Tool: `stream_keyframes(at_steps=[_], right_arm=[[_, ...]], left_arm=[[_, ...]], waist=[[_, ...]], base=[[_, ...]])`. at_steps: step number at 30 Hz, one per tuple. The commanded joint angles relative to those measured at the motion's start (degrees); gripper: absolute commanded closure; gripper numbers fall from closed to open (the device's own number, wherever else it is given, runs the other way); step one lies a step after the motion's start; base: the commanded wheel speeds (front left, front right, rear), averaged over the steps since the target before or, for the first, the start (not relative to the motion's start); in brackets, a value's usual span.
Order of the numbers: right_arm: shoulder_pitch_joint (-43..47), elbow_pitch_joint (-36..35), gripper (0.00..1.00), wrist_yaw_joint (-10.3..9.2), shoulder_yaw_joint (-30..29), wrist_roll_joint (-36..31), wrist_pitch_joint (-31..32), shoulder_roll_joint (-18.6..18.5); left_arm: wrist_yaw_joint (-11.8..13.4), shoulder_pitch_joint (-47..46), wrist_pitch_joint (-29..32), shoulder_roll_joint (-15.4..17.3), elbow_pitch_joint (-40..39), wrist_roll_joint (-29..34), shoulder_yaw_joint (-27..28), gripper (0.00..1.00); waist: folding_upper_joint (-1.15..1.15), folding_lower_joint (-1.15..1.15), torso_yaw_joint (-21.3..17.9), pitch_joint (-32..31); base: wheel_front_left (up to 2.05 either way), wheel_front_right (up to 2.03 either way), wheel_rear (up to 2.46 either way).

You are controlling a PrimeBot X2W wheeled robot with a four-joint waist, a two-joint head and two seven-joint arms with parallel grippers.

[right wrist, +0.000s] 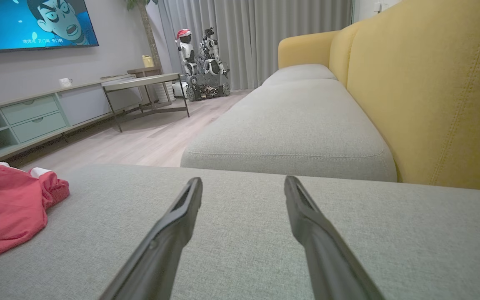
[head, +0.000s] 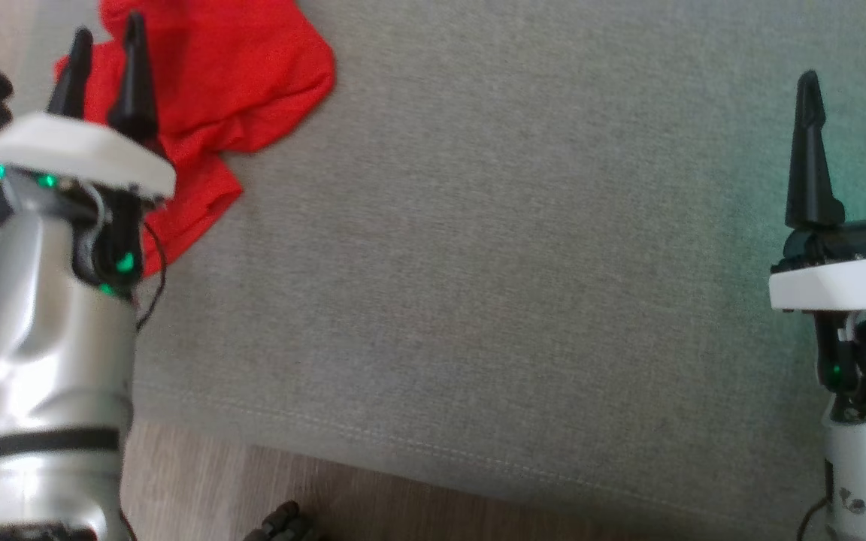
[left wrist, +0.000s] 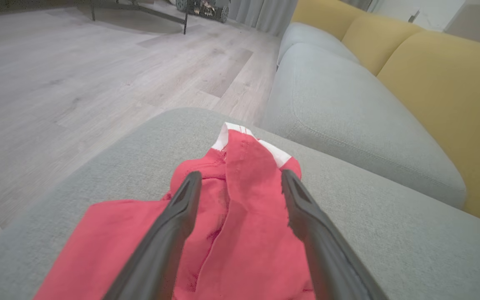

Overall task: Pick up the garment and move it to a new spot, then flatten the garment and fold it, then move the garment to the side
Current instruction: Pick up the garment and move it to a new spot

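The crumpled red garment (head: 237,83) lay at the left end of the grey sofa cushion (head: 478,263), just ahead of the released left hand (head: 107,34), whose spread fingers (left wrist: 169,233) straddled it, perhaps touching, while the right hand (head: 852,75), equally released, hovered well apart.

A big grey sofa seat (head: 478,263) lies in front, with a yellow back (right wrist: 431,83) behind it. The floor (left wrist: 77,75) is pale wood. Far off is a TV (right wrist: 31,21) showing a cartoon, with a long cabinet (right wrist: 36,116) under it. Near them are a small table (right wrist: 148,81) and another robot (right wrist: 202,62) by grey curtains (right wrist: 265,33).
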Motion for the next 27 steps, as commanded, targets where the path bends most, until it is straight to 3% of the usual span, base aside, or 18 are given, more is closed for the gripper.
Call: stream_keyframes(at_steps=[1,13,14,15,16,21,27], right_arm=[[-1.3,-2.7,0.0,0.37,1.8,-0.5,0.3,0.0],[-2.2,-1.7,0.0,0.37,2.6,-0.4,-0.9,1.2],[-2.2,-1.6,0.0,0.37,2.6,-0.3,-1.0,1.2],[-2.2,-1.4,0.0,0.37,2.6,-0.3,-1.2,1.3],[-2.2,-1.3,0.0,0.37,2.5,-0.3,-1.3,1.4],[-1.8,0.4,0.0,0.37,2.7,0.1,-2.2,1.7],[-1.2,3.1,0.0,0.37,3.5,1.1,-3.9,2.3]], left_arm=[[-0.2,-3.4,0.5,3.5,0.8,-0.7,1.2,0.0],[-0.4,-11.4,1.8,6.1,13.8,0.0,-1.6,0.0],[-0.4,-11.6,1.8,6.1,14.6,-0.2,-1.7,0.27],[-0.5,-11.8,1.6,6.1,15.2,-0.3,-1.9,0.81],[-0.5,-12.0,1.0,6.2,15.5,-0.3,-2.1,1.0],[-0.6,-11.8,-4.1,6.0,14.8,-1.2,-2.8,1.0],[-0.6,-8.9,-6.1,6.8,7.9,-3.1,-6.8,1.0]], waist=[[0.0,-0.02,-1.5,1.8],[0.0,-0.02,-4.7,3.1],[0.0,-0.02,-4.8,3.0],[0.0,-0.02,-4.9,3.0],[0.0,-0.02,-5.0,2.8],[0.0,-0.02,-5.3,0.8],[0.0,-0.02,-5.8,-3.8]], base=[[0.0,0.0,0.0],[0.0,0.0,0.0],[0.0,0.0,0.0],[0.0,0.0,0.0],[0.0,0.0,0.0],[0.0,0.0,0.0],[0.0,0.0,0.0]])
